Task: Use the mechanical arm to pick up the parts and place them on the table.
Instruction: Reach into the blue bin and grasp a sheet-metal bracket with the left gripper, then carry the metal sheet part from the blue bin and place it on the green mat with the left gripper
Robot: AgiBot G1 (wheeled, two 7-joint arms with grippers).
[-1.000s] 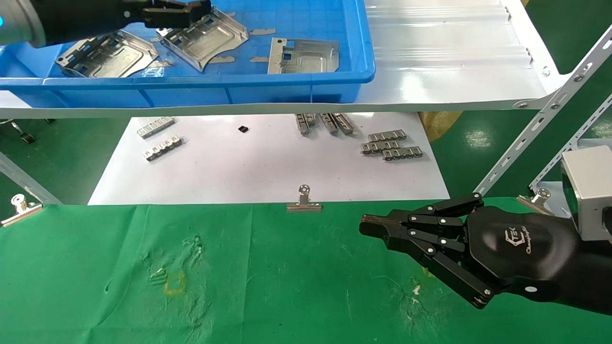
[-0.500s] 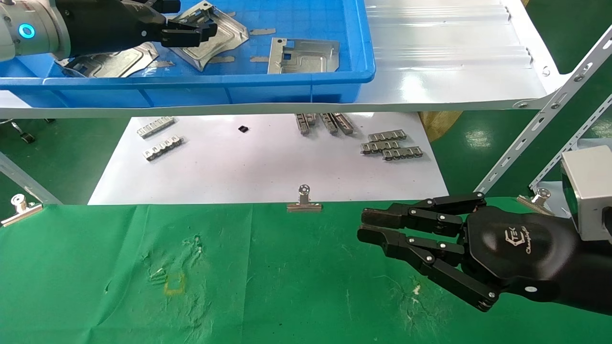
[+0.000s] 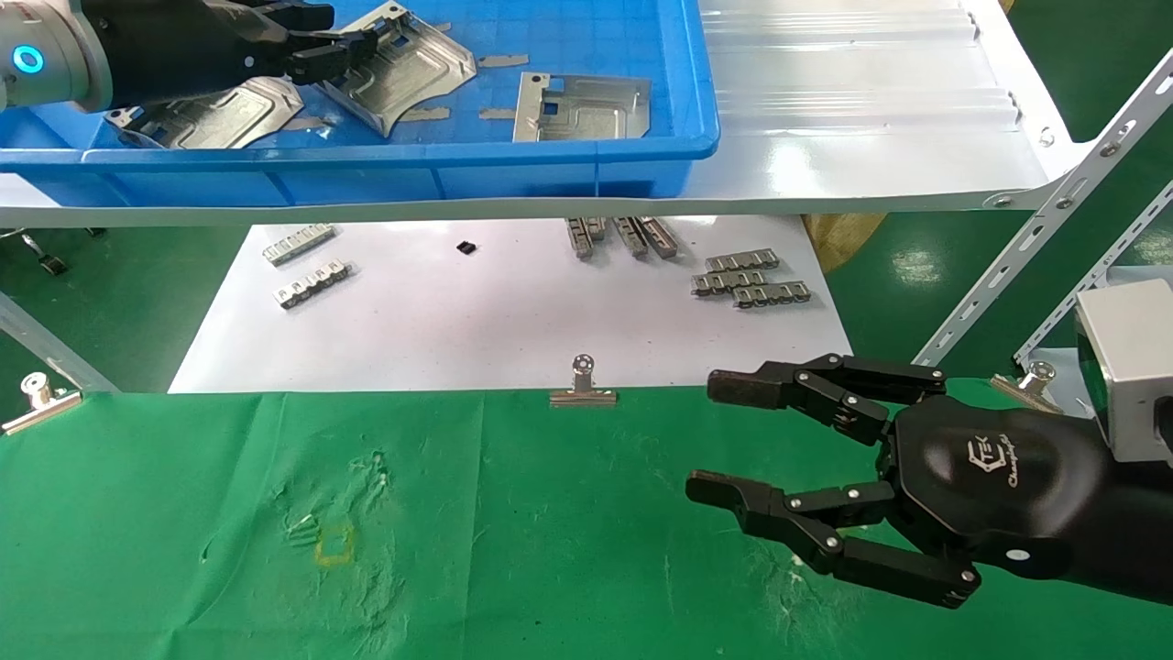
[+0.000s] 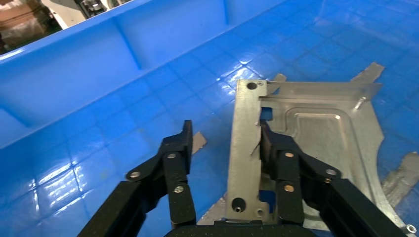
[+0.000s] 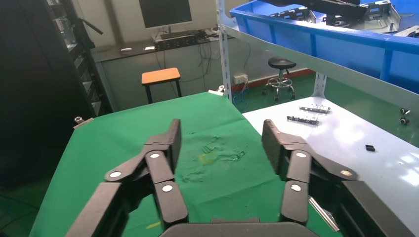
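Nothing is yet set on the green tabletop: three plates are seen in the blue bin, one straddled by the left gripper's open fingers, while the right gripper is held wide above the cloth.

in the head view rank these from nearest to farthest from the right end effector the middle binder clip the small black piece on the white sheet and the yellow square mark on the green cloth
Measured from the right end effector, open above the green cloth:
1. Middle binder clip, at the cloth's far edge, toward the robot's left.
2. Small black piece, farther back on the white sheet.
3. Yellow square mark, well off to the left on the cloth.
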